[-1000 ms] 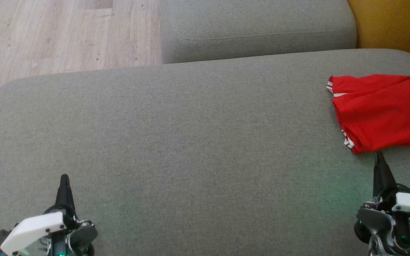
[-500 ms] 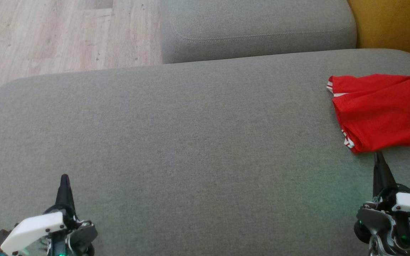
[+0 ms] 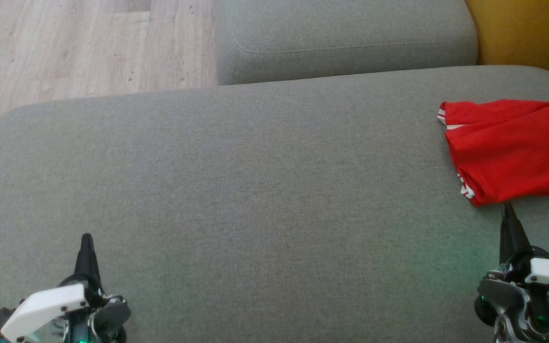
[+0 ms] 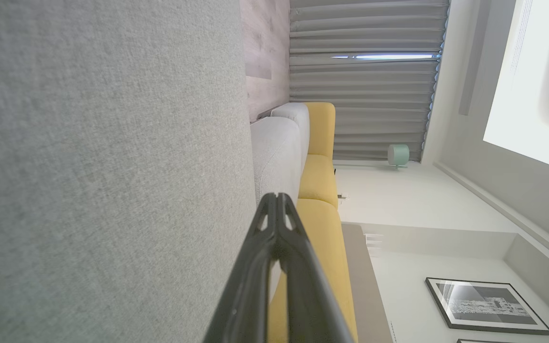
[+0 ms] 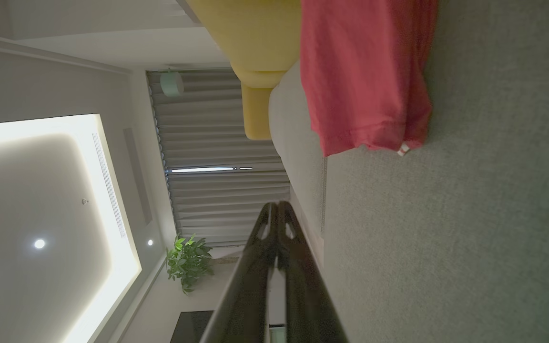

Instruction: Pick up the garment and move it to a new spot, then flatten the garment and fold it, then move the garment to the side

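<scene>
The garment [image 3: 513,150] is red with white trim and lies folded at the far right of the grey sofa cushion [image 3: 255,190]; its right part runs past the head view's edge. It also appears in the right wrist view as the red garment [image 5: 365,71], ahead of the fingers. My right gripper [image 3: 507,209] is shut and empty, its tip just short of the garment's near edge. At the lower left my left gripper [image 3: 86,238] is shut too, holding nothing, far from the garment. Both wrist views show closed fingertips [image 4: 277,197] [image 5: 277,206].
A second grey cushion [image 3: 346,38] sits behind the main one. Wooden floor [image 3: 65,47] lies at the upper left, past the cushion's rounded edge. A yellow sofa part [image 3: 527,28] is at the upper right.
</scene>
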